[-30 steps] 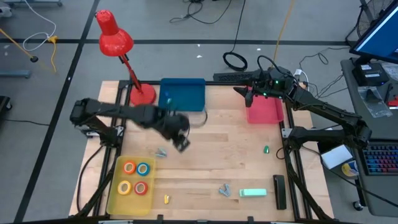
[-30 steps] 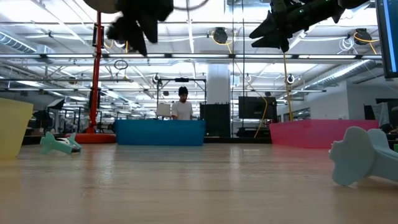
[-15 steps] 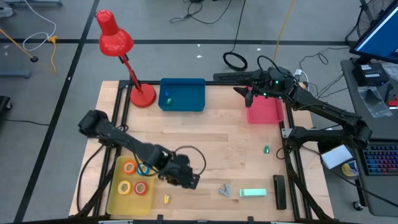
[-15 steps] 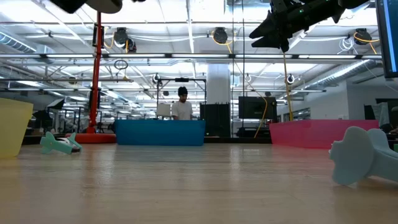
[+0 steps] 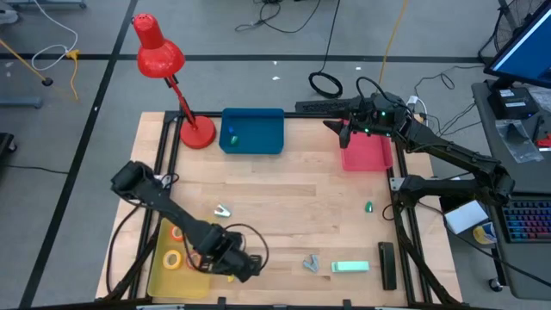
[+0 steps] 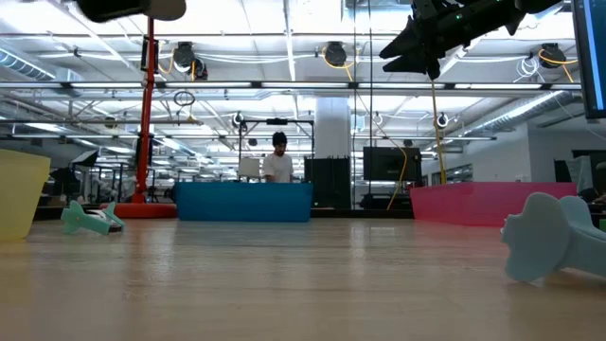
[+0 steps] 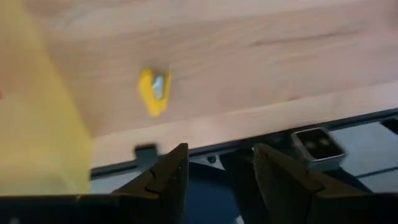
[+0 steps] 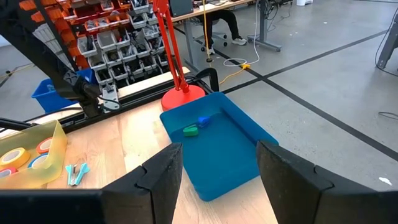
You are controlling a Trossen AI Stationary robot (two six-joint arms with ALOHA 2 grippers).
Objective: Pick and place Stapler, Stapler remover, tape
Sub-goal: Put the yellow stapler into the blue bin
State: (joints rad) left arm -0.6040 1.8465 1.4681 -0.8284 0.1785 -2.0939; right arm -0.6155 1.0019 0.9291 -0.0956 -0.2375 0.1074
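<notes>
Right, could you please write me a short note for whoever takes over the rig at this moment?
Left gripper: open, empty, low beside the yellow bin, by the table's front edge, near a small yellow bit.
Right gripper: open, empty, above the pink bin.
Done: tape is in the yellow bin; the left arm hides some rolls.
Left: stapler and remover lie side by side on the table, front right, not yet binned.

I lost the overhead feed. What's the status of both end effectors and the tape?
Left end effector open, empty, beside yellow bin. Right end effector open, parked over pink bin. Tape rolls in yellow bin. Nothing obstructing.
</notes>
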